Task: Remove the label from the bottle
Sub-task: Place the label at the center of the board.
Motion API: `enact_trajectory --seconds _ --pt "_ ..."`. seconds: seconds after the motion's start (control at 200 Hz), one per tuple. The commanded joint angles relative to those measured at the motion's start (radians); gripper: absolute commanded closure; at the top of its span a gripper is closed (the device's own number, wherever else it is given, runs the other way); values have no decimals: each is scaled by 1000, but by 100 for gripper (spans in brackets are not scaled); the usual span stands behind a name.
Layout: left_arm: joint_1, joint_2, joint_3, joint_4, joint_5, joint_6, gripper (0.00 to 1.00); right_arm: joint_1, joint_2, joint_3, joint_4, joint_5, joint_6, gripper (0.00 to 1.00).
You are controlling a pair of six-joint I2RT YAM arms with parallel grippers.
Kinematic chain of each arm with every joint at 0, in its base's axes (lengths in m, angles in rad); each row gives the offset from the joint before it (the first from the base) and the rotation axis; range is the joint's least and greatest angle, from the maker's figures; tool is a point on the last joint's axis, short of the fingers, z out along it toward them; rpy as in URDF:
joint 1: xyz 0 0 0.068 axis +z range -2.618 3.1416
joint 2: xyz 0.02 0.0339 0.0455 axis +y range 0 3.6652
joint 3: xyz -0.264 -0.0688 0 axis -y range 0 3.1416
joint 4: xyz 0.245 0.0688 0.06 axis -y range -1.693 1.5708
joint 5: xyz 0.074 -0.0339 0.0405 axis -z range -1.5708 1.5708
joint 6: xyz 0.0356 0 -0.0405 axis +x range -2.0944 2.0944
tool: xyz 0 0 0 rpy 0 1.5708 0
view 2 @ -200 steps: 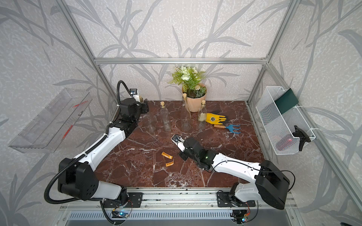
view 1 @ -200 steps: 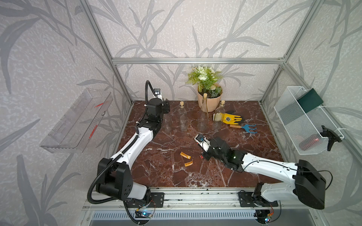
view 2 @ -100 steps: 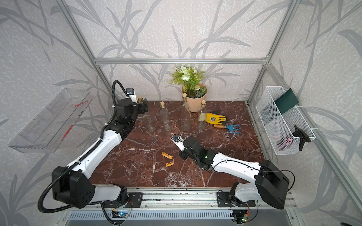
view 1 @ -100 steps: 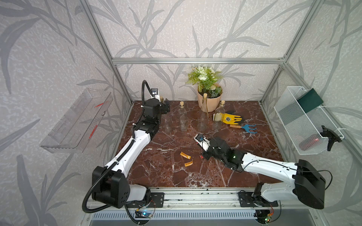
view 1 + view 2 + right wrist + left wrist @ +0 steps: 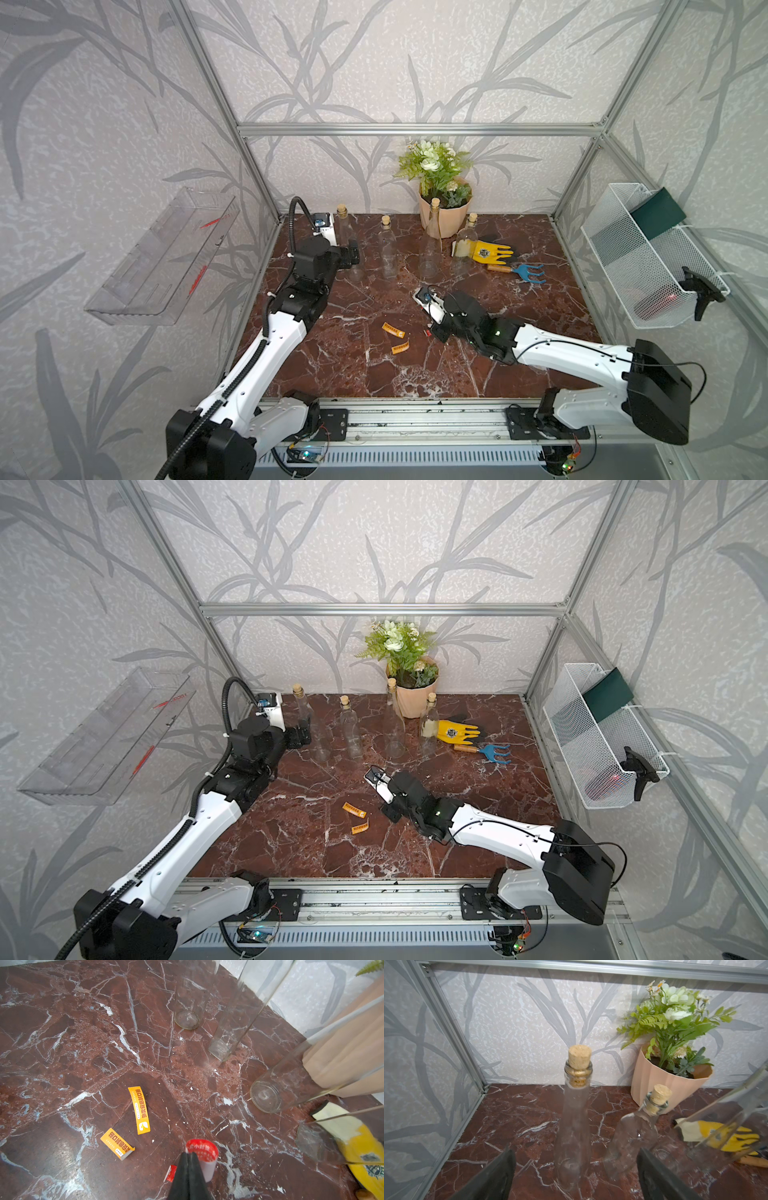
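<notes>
Several clear corked bottles stand in a row at the back. My left gripper point(image 5: 351, 255) point(image 5: 301, 736) is open at the leftmost bottle point(image 5: 346, 237) point(image 5: 306, 721). In the left wrist view that bottle point(image 5: 576, 1118) stands upright just ahead of the left gripper point(image 5: 575, 1153), in line with the gap, untouched and bare of any label. My right gripper point(image 5: 432, 331) point(image 5: 189, 1155) hangs low over the table's middle, shut on a curled red label point(image 5: 204, 1150). Two orange labels point(image 5: 139, 1109) point(image 5: 116, 1144) lie loose on the marble point(image 5: 393, 330).
A pink flower pot point(image 5: 445, 212) stands at the back. A yellow glove point(image 5: 488, 252) and a blue hand rake point(image 5: 521, 271) lie right of the bottles. A wire basket point(image 5: 648, 266) hangs on the right wall, a clear tray point(image 5: 162, 257) on the left.
My left gripper has opened wider and the left arm has shifted a little beside the leftmost bottle. The right arm and its red label have stayed put.
</notes>
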Motion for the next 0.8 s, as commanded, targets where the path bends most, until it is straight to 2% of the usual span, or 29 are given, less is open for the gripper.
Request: enact_trajectory --seconds 0.0,0.265,0.48,0.795 --pt "-32 -54 -48 -30 24 -70 9 7 -40 5 -49 25 57 100" --pt "-118 -126 -150 -49 37 -147 9 7 -68 -15 -161 54 209 100" --pt "-140 -167 -222 -68 74 -276 11 7 -94 -47 -314 45 311 100" --pt "-165 -164 -311 -44 96 -343 11 12 -134 -102 -433 -12 445 100"
